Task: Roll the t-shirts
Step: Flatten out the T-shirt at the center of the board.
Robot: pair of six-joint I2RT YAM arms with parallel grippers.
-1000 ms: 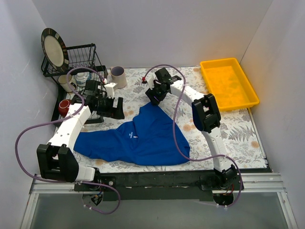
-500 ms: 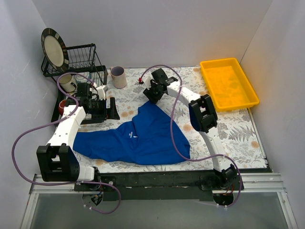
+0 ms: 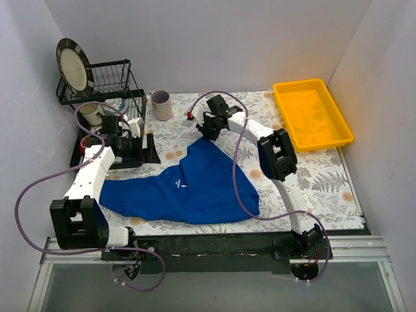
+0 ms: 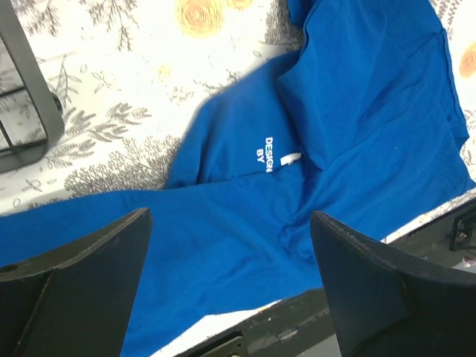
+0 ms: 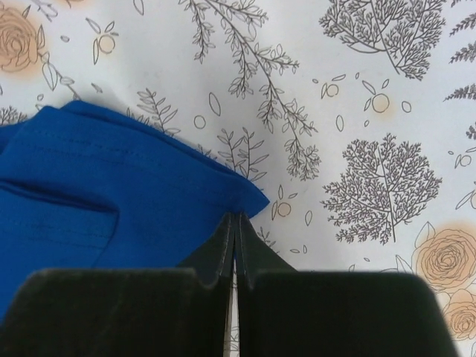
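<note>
One royal-blue t-shirt (image 3: pixel 195 188) lies spread and rumpled on the flower-print cloth, with small white lettering (image 4: pixel 266 155) near its middle. My right gripper (image 3: pixel 209 135) is down at the shirt's far corner. In the right wrist view its fingertips (image 5: pixel 236 217) are pressed together on the pointed edge of the blue fabric (image 5: pixel 97 193). My left gripper (image 3: pixel 146 148) hangs near the dish rack, above and left of the shirt. It stands wide open (image 4: pixel 229 223) with nothing between its fingers; blue cloth (image 4: pixel 357 111) lies below it.
A black wire dish rack (image 3: pixel 107 78) holding a plate (image 3: pixel 71 65) stands at the back left, with a pale mug (image 3: pixel 91 112) and a red mug (image 3: pixel 86 144) in it. A beige mug (image 3: pixel 160 104) stands behind the shirt. A yellow tray (image 3: pixel 312 114) sits at the back right.
My right gripper has gone from part open to shut at the shirt's far corner. My left arm has drawn back leftwards toward the dish rack, still open.
</note>
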